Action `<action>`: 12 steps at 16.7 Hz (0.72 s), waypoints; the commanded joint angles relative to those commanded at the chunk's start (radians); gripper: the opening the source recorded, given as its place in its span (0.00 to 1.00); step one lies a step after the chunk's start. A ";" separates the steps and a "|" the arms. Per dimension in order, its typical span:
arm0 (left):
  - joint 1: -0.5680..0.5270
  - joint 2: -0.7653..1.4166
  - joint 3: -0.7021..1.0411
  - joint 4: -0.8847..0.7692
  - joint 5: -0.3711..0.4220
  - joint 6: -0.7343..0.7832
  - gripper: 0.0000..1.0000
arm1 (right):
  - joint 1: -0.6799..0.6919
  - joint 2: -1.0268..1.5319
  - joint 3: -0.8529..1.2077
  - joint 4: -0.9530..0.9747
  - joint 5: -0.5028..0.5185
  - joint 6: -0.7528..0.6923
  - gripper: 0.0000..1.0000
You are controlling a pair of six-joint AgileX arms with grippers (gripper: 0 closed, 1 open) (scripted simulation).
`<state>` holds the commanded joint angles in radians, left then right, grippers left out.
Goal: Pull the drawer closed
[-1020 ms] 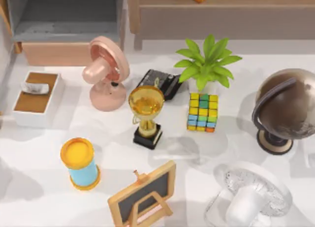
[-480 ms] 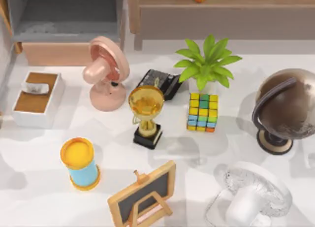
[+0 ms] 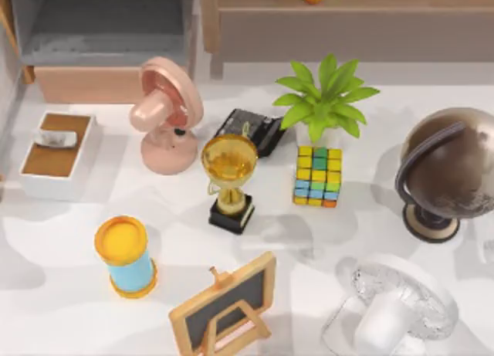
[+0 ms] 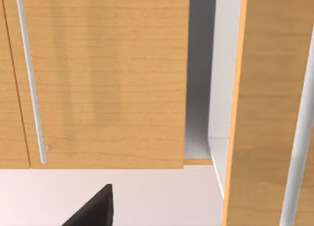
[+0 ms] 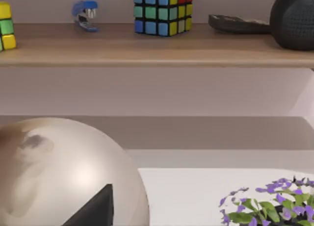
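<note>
At the top view's far left corner, you find the drawer [image 3: 100,33] standing open: its grey floor and inner walls are exposed from above, and its pale peach front [image 3: 89,84] faces the table. The pink fan [image 3: 166,116] stands just beside the right end of that front. The small white box [image 3: 58,155] with the brown top lies near the front, apart from it.

Left gripper: in the left wrist view, a dark wedge of the left gripper [image 4: 93,211] sits at the frame edge before tan wood panels [image 4: 108,79]. One panel carries a slim metal bar [image 4: 30,79]. A narrow pale gap [image 4: 201,88] separates two panels. You cannot tell how far this pincer is spread, and no contact with the panels is visible.

Right gripper: in the right wrist view, a dark wedge of the right gripper [image 5: 93,211] overlaps the globe [image 5: 59,172]. Behind it, the long shelf [image 5: 157,49] bears a colour cube [image 5: 163,11] and a blue stapler [image 5: 85,14]. You cannot tell this pincer's spread either.

Compared with one second earlier, the drawer and every item on the table [image 3: 69,294] sit where they were. Only the soft shadows near the table's left edge have shifted.
</note>
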<state>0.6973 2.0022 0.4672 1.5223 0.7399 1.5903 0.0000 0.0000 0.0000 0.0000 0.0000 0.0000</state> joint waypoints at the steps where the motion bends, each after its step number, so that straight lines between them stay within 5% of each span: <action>1: -0.014 0.007 0.017 -0.010 -0.014 0.000 1.00 | 0.000 0.000 0.000 0.000 0.000 0.000 1.00; 7: -0.038 0.020 0.049 -0.027 -0.038 -0.001 1.00 | 0.000 0.000 0.000 0.000 0.000 0.000 1.00; 12: -0.038 0.020 0.049 -0.027 -0.038 -0.001 0.62 | 0.000 0.000 0.000 0.000 0.000 0.000 1.00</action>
<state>0.6589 2.0223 0.5158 1.4949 0.7017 1.5897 0.0000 0.0000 0.0000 0.0000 0.0000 0.0000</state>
